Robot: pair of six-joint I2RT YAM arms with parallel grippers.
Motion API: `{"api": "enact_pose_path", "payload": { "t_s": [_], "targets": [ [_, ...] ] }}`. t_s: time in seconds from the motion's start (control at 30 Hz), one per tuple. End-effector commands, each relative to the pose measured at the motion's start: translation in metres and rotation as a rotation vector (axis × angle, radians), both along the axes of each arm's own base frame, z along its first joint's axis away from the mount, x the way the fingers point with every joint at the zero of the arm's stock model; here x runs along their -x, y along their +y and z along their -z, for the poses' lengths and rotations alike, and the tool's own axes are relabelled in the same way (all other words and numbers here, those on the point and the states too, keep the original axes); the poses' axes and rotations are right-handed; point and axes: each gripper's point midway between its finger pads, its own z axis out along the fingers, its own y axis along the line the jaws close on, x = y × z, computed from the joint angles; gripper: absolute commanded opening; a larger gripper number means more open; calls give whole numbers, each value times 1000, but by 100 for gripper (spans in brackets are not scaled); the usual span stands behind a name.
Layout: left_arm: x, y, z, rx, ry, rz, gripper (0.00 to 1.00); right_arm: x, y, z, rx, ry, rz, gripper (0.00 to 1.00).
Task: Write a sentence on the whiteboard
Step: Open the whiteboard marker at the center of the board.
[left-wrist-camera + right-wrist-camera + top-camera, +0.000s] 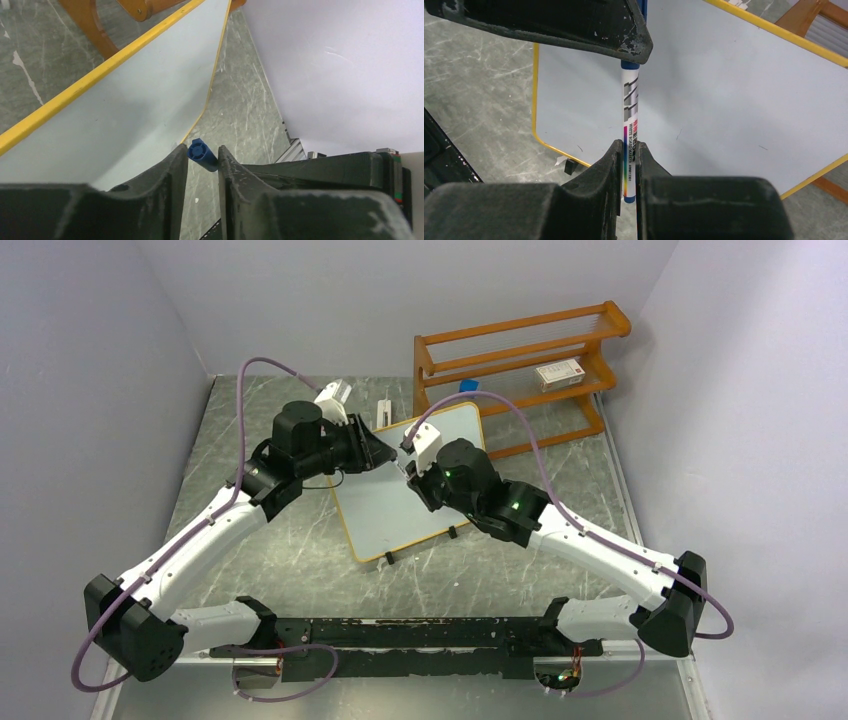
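The whiteboard [385, 510] rests near the middle of the grey marbled table [260, 540], turned at an angle. Its far right corner is close to the foot of the orange wooden shelf rack [520, 370], and its small black feet show along the near edge. In the wrist views its frame looks yellow and its white face carries only a few faint specks. Both arms reach in over the board's far half, and their tools meet tip to tip there. The right tool [629, 145] is clamped on the lower barrel of a whiteboard marker [630, 100], a white pen with grey and rainbow printing, held above the board. The left tool [388, 455] comes from the opposite side. In its own wrist view its two fingers stand on either side of the marker's blue cap [200, 151], closing but not yet gripping it. From the right wrist, the dark body of the left tool covers the pen's upper end. A small white box [558, 373] with red print lies on a middle shelf of the rack.
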Motion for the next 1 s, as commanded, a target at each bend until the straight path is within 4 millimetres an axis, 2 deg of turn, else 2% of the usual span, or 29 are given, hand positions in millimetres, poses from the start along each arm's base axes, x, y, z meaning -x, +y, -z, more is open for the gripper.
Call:
{"api": "enact_pose_path", "payload": {
  "t_s": [0.0, 0.07, 0.13, 0.17, 0.33, 0.47, 0.67, 0.77, 0.97],
  "targets": [
    [1, -3, -8, 45, -11, 5, 29, 0, 7, -12, -34, -47, -15, 0],
    [1, -3, -9, 66, -5, 0, 22, 1, 7, -12, -42, -51, -23, 0],
    [2, -4, -9, 91, 2, -9, 7, 2, 10, -13, -55, -52, -32, 0],
    [2, -3, -8, 104, 9, -16, 5, 3, 10, -13, -65, -50, -34, 0],
    [4, 4, -14, 193, 23, -85, 5, 8, 17, -17, -180, -20, -26, 17],
    [6, 11, -19, 273, 34, -144, 5, 12, 20, -34, -359, -8, 2, 39],
    [11, 17, -28, 439, 60, -195, 5, 14, 11, -57, -613, 16, 49, 63],
    [14, 19, -34, 513, 68, -202, 5, 13, 2, -62, -746, 78, 61, 65],
    [22, 27, -49, 665, 54, -207, 5, 7, -20, -63, -937, 195, 17, 61]
  ]
}}
